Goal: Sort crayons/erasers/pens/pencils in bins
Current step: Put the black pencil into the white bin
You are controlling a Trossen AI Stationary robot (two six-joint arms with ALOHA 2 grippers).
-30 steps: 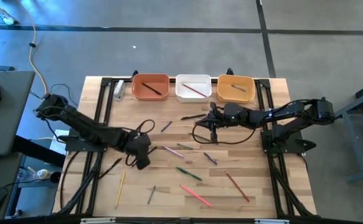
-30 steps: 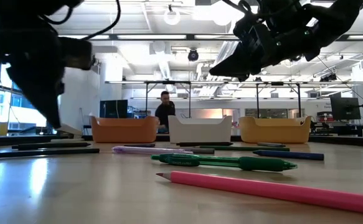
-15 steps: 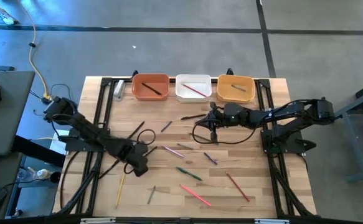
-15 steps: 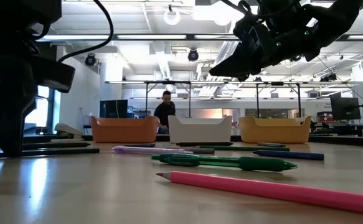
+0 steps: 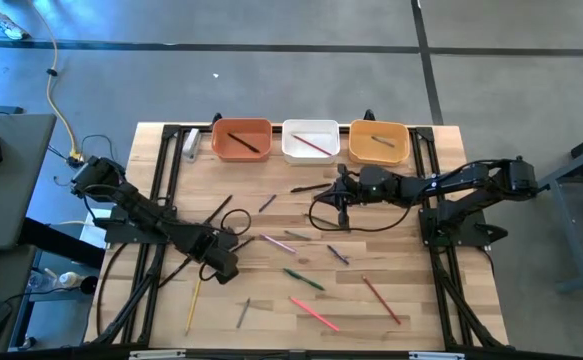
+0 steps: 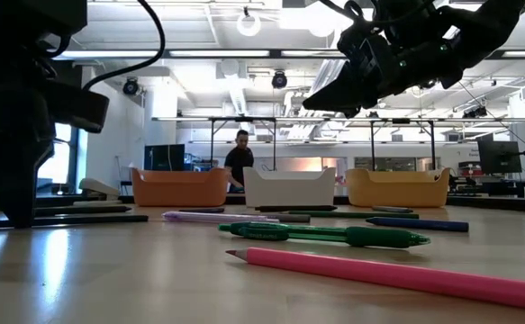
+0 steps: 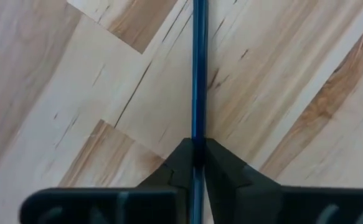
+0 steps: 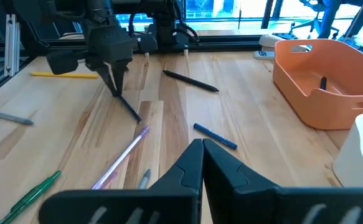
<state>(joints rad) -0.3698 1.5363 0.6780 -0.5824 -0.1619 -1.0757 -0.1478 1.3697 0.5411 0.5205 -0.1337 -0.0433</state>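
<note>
My left gripper (image 5: 228,256) stands low over the wooden table's left middle, shut on a thin dark stick (image 8: 130,109) that lies on the wood. My right gripper (image 5: 343,192) hangs shut above the table's middle, in front of the bins, holding nothing. At the far edge stand the terracotta-orange bin (image 5: 241,142), the white bin (image 5: 310,142) and the yellow-orange bin (image 5: 378,142), each with a stick or two inside. Several more sticks lie flat on the table, among them a green pen (image 6: 334,235) and a pink pencil (image 6: 397,274). My left gripper pinches the dark stick partway along between its two fingertips (image 8: 114,86). The fingers come from above, pointing down, and the stick runs straight out from between them. The rest of the stick lies along the table top (image 8: 135,114).
A yellow pencil (image 5: 193,300) and a black stick (image 5: 178,268) lie just near-left of my left gripper. Black cables (image 5: 356,222) loop over the table's middle. Black frame rails (image 5: 161,180) run along both sides. A person (image 6: 240,160) stands far behind the bins.
My left gripper has gone down to the table and a little toward the near edge, and the arm behind it has lowered. My right gripper has kept still.
</note>
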